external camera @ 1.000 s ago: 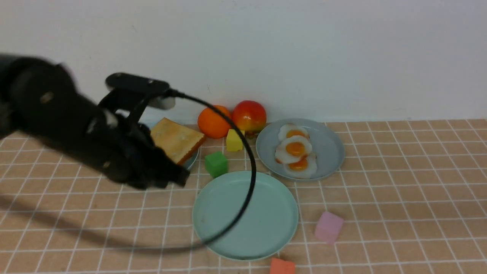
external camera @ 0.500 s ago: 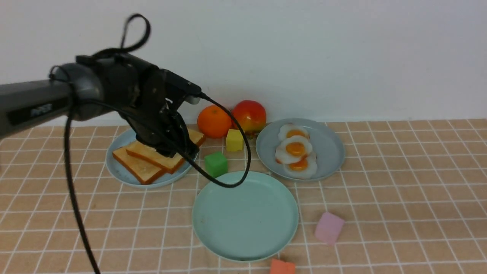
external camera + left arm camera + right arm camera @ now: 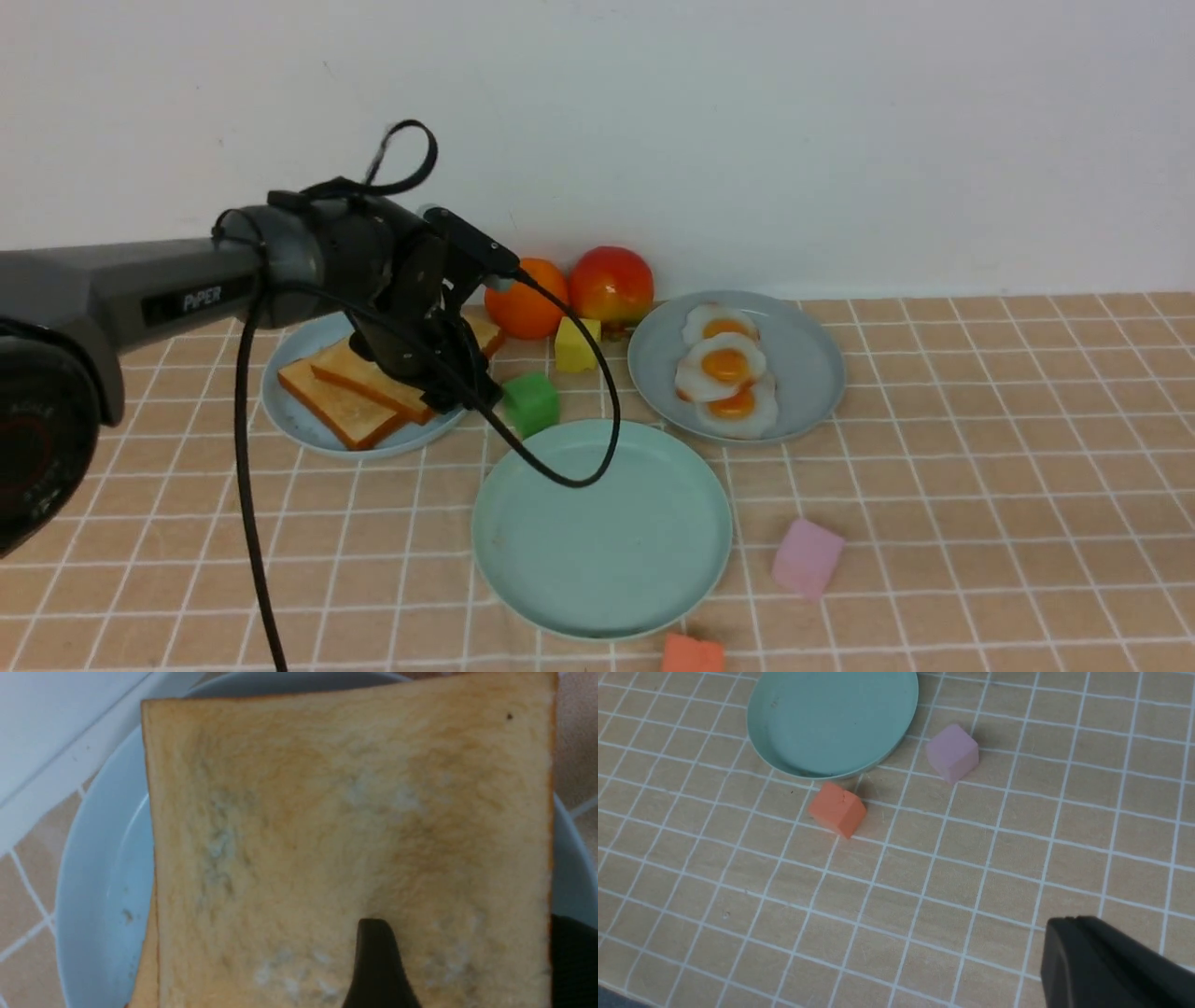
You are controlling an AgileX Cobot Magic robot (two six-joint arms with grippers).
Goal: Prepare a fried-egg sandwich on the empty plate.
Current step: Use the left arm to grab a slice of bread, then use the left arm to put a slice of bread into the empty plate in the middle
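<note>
- Over the past second the left gripper [image 3: 457, 387] swung in from the near left and settled on the toast stack, behind and to the left of the round pale mint-green plastic plate [image 3: 602, 527]. Nothing else shifted.
- Its fingers [image 3: 376, 961] stood wide apart. One lay over the top face of the upper square golden-brown toast slice [image 3: 369, 373] and the other just past its edge, probably so they could close on that edge.
- That slice sat skewed on a second toast slice [image 3: 327, 411], which left a corner overhanging to be grabbed. Both were on the light sky-blue plate [image 3: 289, 420].
- The toast was golden with pale patches and a darker crust.
- The three white toy fried eggs [image 3: 724, 364] lay overlapping on the grey-blue plate [image 3: 803, 373], behind and to the right of the mint plate.
- The mint plate was bare.
- The right gripper [image 3: 1111, 966] was closed and idle, on the near side of that plate.
</note>
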